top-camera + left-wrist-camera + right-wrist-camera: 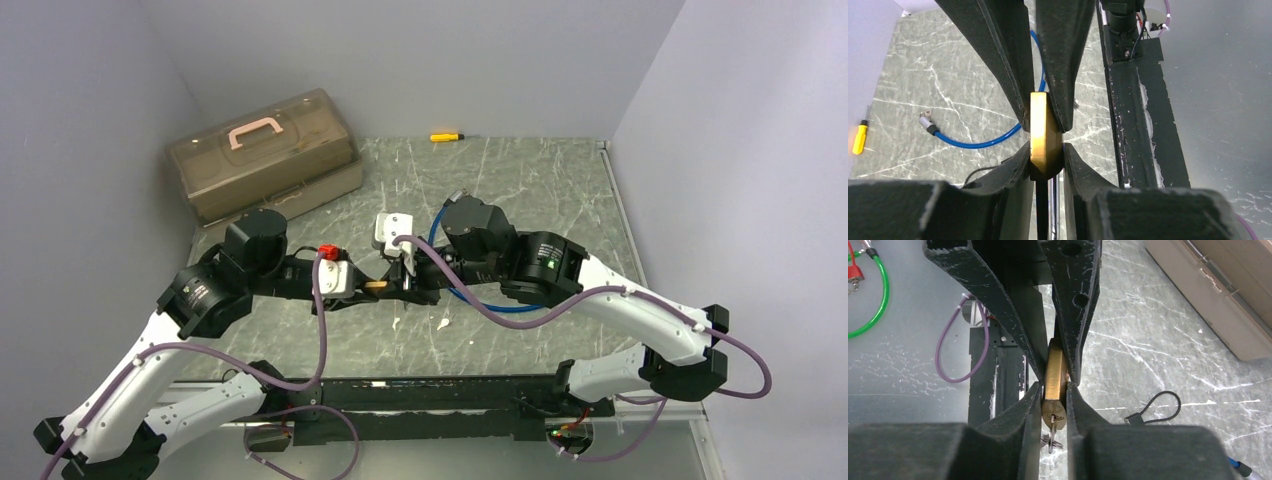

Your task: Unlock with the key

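We see a grey marbled worktop (520,180) boxed in by pale walls (420,60), with a tan case (265,155) at the upper left. The left arm (150,350) and right arm (620,310) bend inward from the lower corners and meet mid-frame. There the left jaws and right jaws each pinch the brass padlock (1044,135) from opposite ends. A key (1051,432) sits in its keyhole.

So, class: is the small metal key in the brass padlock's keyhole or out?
In: the right wrist view shows the small metal key protruding from the brass padlock at its end face.
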